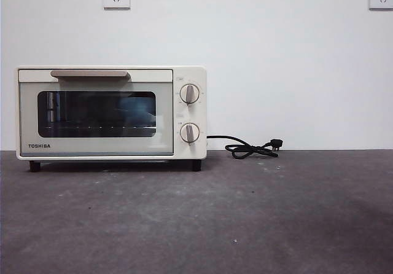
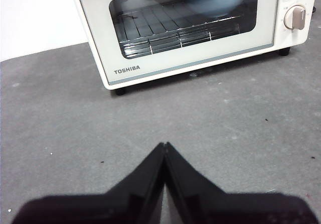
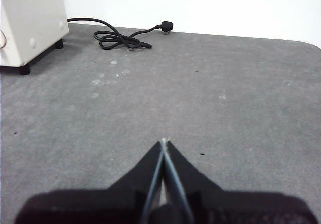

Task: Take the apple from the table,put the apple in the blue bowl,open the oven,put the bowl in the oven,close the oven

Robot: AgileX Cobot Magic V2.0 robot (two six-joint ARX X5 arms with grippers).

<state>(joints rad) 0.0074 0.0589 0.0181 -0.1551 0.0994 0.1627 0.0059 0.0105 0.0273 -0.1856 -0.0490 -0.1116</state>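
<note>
The oven (image 1: 111, 112) is being seen standing on the table (image 1: 245, 219) with its door shut against the body, the handle (image 1: 89, 74) at the top edge. Something blue is being glimpsed dimly through the glass; what it is cannot be told. The cord (image 1: 250, 147) is lying coiled beside the oven. The left gripper (image 2: 164, 144) is being held above the table facing the oven, jaws pressed together and empty. The right gripper (image 3: 164, 141) is being held over bare table near the cord, jaws likewise closed on nothing.
</note>
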